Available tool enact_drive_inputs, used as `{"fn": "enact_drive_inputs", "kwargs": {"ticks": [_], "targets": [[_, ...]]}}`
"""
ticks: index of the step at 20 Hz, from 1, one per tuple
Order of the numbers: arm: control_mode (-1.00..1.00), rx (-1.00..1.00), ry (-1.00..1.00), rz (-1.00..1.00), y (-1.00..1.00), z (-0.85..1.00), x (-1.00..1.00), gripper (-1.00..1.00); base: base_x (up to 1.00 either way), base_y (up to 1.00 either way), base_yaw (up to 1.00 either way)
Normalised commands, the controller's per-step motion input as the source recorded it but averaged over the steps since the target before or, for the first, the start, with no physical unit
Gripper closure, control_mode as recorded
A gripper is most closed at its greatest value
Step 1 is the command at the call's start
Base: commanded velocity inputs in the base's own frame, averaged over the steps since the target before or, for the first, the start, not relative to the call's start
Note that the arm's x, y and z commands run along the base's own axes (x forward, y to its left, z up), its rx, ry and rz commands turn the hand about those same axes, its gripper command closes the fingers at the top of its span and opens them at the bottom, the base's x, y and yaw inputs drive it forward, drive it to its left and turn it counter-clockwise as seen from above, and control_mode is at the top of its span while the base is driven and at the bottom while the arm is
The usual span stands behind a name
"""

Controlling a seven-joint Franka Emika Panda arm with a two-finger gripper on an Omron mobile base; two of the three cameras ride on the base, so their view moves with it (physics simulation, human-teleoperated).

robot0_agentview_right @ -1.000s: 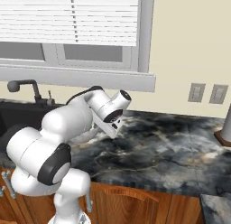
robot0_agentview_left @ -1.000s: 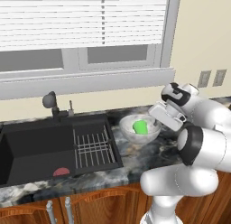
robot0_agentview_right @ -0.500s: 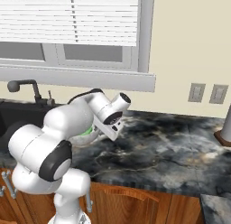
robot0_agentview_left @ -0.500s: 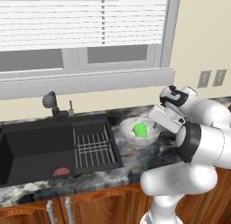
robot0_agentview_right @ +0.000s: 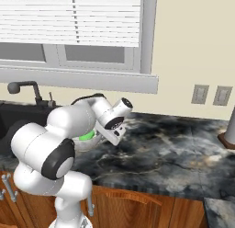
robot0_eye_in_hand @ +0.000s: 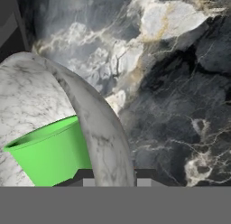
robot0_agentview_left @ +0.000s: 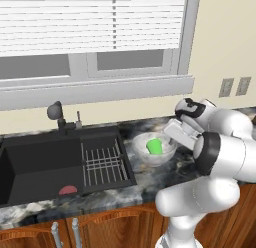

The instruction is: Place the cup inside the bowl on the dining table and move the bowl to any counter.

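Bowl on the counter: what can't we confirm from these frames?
- Gripper fingertips: hand view, mostly cut off by the bottom edge, so contact with the bowl rim is unclear.
- Bowl: right base view, partly hidden behind the arm.
- Cup base: hidden by the bowl wall.

No text, label, brand, number or sign can be read on anything in these pictures.
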Motion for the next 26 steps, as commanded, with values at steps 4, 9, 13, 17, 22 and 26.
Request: {"fn": "enact_drive_inputs", "kwargs": {"ticks": [4,9,13,17,22,26], "targets": [[-1.00,0.00,-0.01,0.00,0.00,-0.16,0.09,1.00,0.00,0.00,0.00],[-1.00,0.00,-0.02,0.00,0.00,-0.18,0.09,1.00,0.00,0.00,0.00],[-1.00,0.00,-0.03,0.00,0.00,-0.20,0.09,1.00,0.00,0.00,0.00],[-1.00,0.00,-0.01,0.00,0.00,-0.06,0.01,1.00,0.00,0.00,0.00],[-1.00,0.00,0.00,0.00,0.00,0.00,0.00,1.00,0.00,0.00,0.00],[-1.00,0.00,0.00,0.00,0.00,0.00,0.00,-1.00,0.00,0.00,0.00]]}}
